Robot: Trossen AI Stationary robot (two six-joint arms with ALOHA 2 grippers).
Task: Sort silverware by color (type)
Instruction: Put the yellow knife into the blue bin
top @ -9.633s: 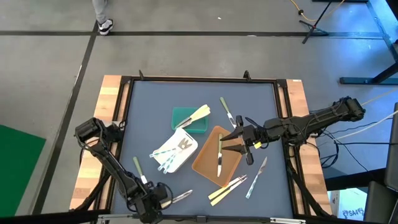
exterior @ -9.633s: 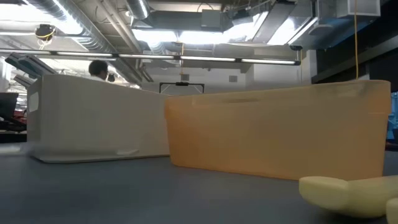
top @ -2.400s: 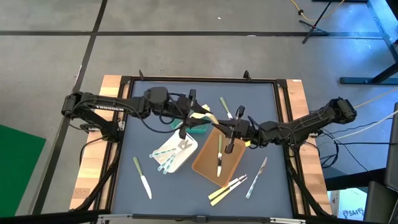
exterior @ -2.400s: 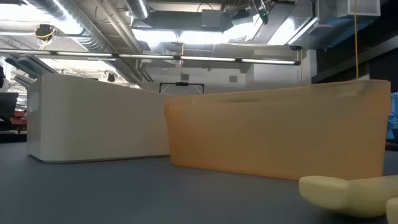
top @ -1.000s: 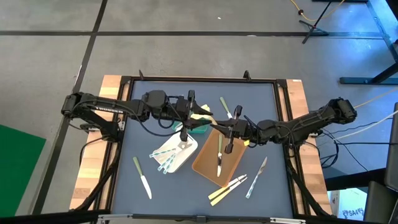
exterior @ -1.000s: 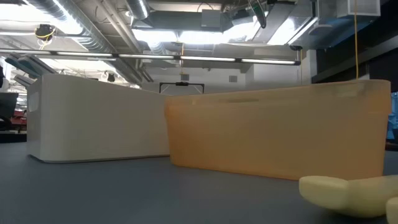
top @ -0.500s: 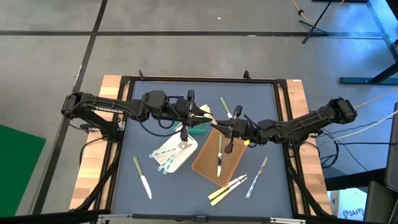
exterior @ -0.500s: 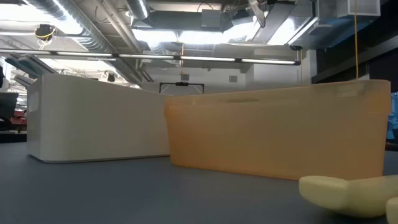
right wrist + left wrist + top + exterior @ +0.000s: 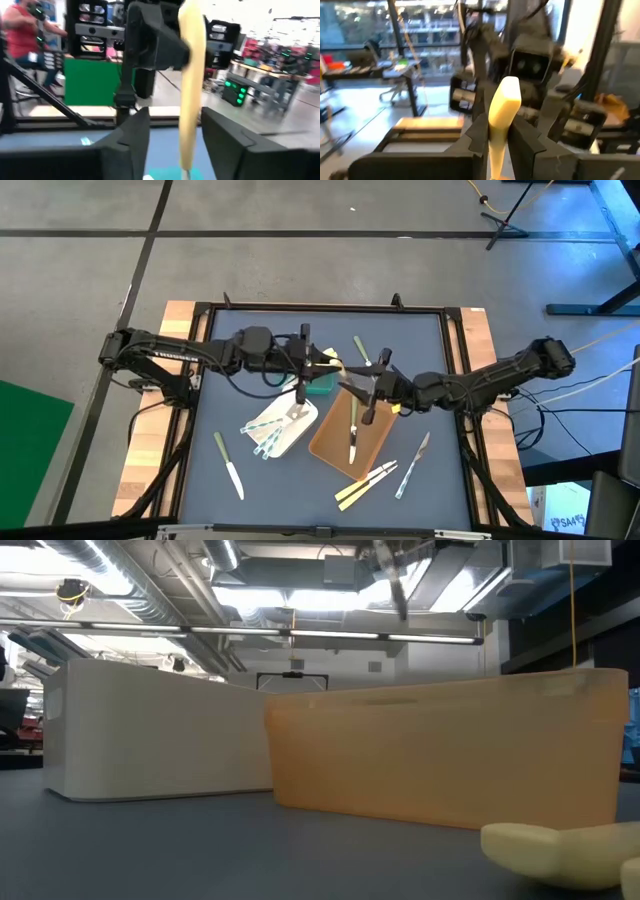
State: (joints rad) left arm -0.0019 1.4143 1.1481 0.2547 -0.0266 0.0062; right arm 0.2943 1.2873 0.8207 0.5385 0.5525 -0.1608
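A pale cream-yellow utensil [image 9: 503,117] hangs in the air over the green tray [image 9: 297,370], between my two grippers. My left gripper [image 9: 322,363] reaches in level from the table's left and is shut on it. My right gripper [image 9: 354,383] faces it from the right, open. In the right wrist view the cream utensil [image 9: 192,85] stands between the right gripper's parted fingers [image 9: 127,142]. More silverware lies in the white tray [image 9: 293,438], in the brown tray [image 9: 330,442] and on the mat. My left gripper pinches the cream utensil between its two fingers [image 9: 477,137]. The fingers come level from the table's left and lie across it. Its handle end [image 9: 506,90] sticks up above the fingers. The utensil is lifted clear of tray and table.
An olive-handled knife [image 9: 352,430] lies in the brown tray and translucent pieces [image 9: 265,430] in the white one. Loose on the mat lie an olive-handled knife [image 9: 228,466], a small heap [image 9: 365,483], a translucent piece [image 9: 412,465] and another utensil [image 9: 364,356].
My left arm has risen and moved across to reach over the green tray. At the top of the low view the utensil's grey end has come into view, hanging down.
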